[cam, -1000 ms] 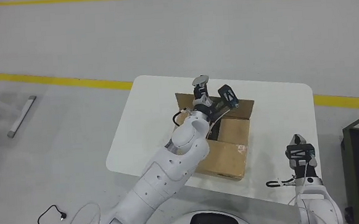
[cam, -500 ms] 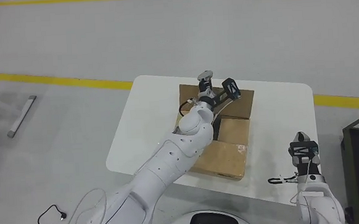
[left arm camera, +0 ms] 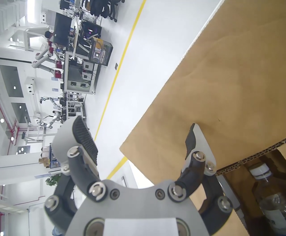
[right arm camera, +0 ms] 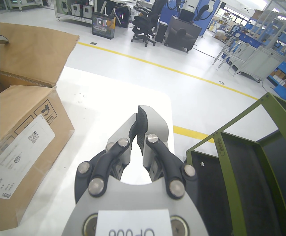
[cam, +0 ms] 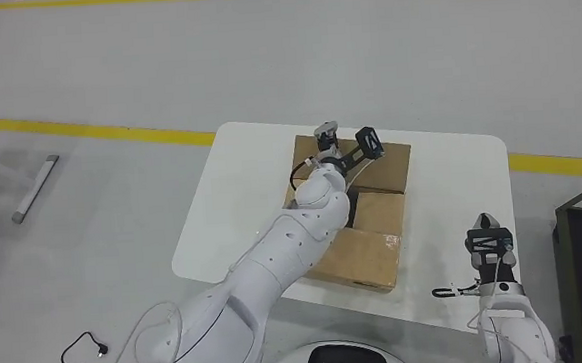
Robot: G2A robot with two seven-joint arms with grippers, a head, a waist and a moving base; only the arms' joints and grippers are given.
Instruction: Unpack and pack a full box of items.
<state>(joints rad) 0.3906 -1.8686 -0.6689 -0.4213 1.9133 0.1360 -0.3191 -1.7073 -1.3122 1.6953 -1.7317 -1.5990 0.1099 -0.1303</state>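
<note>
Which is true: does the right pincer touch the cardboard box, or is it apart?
Apart. The top view shows bare table between the right pincer and the cardboard box.

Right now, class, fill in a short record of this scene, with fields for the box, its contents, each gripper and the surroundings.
Container: cardboard box on the white table
Lid: far flap folded outward, away from the robot
Contents seen: capped clear bottle inside the box
Left arm: left gripper open at the far flap
Right arm: right gripper shut, holding nothing, above the table beside the box
Nearby: green cart by the table
</note>
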